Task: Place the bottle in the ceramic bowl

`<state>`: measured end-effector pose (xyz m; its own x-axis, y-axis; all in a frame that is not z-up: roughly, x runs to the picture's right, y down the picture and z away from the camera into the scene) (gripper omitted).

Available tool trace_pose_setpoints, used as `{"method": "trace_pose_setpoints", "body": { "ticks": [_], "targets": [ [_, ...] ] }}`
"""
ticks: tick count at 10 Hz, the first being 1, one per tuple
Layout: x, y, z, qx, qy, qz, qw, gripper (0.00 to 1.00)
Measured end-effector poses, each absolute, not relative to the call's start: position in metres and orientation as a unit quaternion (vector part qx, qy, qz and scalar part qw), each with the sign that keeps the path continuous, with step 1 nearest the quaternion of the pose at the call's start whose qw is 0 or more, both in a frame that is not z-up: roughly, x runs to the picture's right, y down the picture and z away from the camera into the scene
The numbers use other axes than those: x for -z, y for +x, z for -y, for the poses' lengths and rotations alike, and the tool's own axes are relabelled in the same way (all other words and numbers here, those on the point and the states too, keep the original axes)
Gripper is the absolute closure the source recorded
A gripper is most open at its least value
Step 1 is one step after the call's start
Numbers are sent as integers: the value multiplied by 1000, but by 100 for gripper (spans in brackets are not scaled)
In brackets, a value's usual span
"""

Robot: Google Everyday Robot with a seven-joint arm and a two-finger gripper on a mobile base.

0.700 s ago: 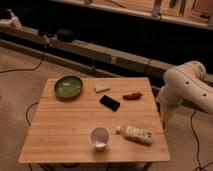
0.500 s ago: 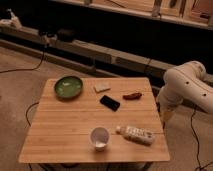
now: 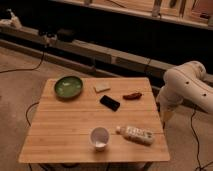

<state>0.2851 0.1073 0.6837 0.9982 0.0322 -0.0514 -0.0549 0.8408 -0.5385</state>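
The bottle [image 3: 136,134] lies on its side near the front right of the wooden table [image 3: 60,130], white cap pointing left. The green ceramic bowl [image 3: 68,86] sits at the table's back left with nothing in it. The white arm [image 3: 187,85] stands off the table's right edge. My gripper [image 3: 164,118] hangs at its lower end beside that edge, up and to the right of the bottle and apart from it.
A white cup [image 3: 99,137] stands upright left of the bottle. A black phone [image 3: 110,103], a reddish-brown object [image 3: 132,95] and a pale flat block [image 3: 102,87] lie mid-table. Cables run over the floor, and a low dark shelf crosses behind.
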Motion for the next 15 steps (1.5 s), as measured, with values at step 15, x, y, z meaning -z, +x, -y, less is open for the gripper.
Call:
{"method": "trace_pose_setpoints", "body": {
  "ticks": [15],
  "targets": [
    [-684, 269, -110, -22, -278, 9, 960, 35]
  ]
}}
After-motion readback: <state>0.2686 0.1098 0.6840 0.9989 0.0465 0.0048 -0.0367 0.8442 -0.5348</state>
